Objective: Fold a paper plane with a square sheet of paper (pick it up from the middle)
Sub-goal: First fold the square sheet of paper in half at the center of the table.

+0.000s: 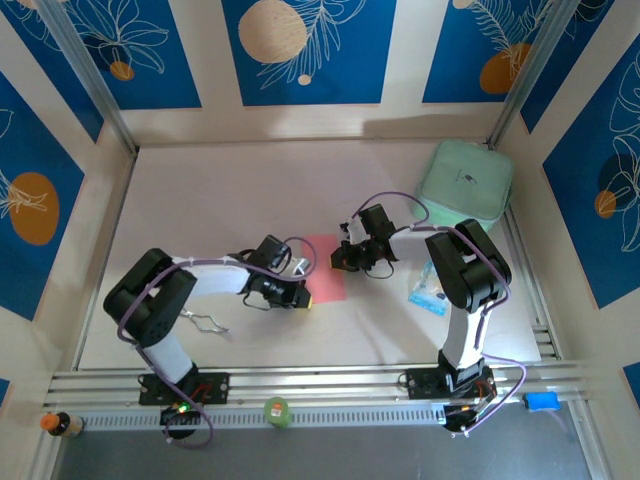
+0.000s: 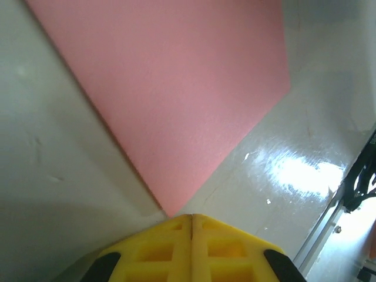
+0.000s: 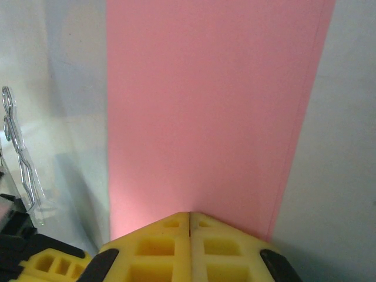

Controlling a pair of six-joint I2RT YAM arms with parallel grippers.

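Overhead and wrist views, folding task already under way. The table (image 1: 200, 200) carries a mint-green case (image 1: 465, 183) at the far right corner. The pink sheet (image 1: 325, 268) lies flat near the middle, between the two arms.

Sheet. By its look, thin, light and limp. It will likely sag under its own weight and slide on the glossy top if pushed. It creases for good, so a stray pinch would probably mark it. Lying flush, it offers no raised edge. A fair approach is to press down at the middle and draw it into a small ridge to pinch, as the task asks. In the right wrist view a faint line runs just inside one long edge (image 3: 205, 106); whether that is a second layer cannot be told.

Left gripper (image 1: 303, 297). Jaws are pressed flat together, with nothing between them. Its tip (image 2: 191, 218) sits just short of the sheet's near corner (image 2: 176, 88), close but seemingly not touching.

Right gripper (image 1: 345, 260). Jaws are likewise fully together and empty. Its tip (image 3: 189, 215) stands at the sheet's edge, with the pink surface stretching away ahead. Contact cannot be confirmed.

Minor items: a blue-and-white packet (image 1: 430, 290) beside the right arm, and a wire clip (image 1: 205, 322) near the left arm, both apart from the sheet.
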